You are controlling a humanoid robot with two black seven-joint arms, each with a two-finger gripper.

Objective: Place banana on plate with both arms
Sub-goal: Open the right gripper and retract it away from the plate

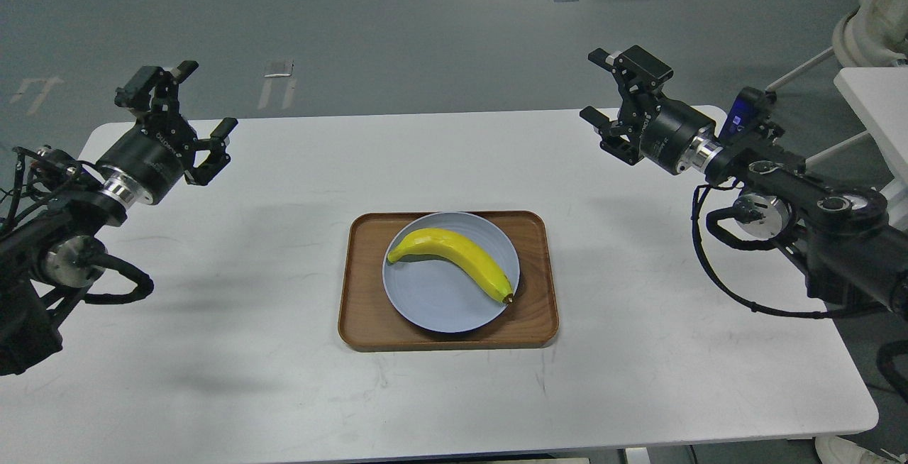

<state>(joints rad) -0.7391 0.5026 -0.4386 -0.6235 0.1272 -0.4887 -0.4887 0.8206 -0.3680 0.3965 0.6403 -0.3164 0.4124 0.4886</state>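
Banana (454, 257) lay across pale blue plate (440, 304), stem end toward plate's left rim, dark tip at its right rim. Plate sat on brown wooden tray (362, 294), tray on white tabletop (248, 350). Left gripper (197, 103) hung well left of plate, jaws spread wide, holding nothing. Right gripper (600, 86) hung well right of plate, jaws spread wide, likewise holding nothing.

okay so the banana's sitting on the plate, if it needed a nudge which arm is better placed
Neither clearly: left gripper and right gripper both hover open, far from the banana lying across the plate. Its dark tip points rightward, slightly favouring right.
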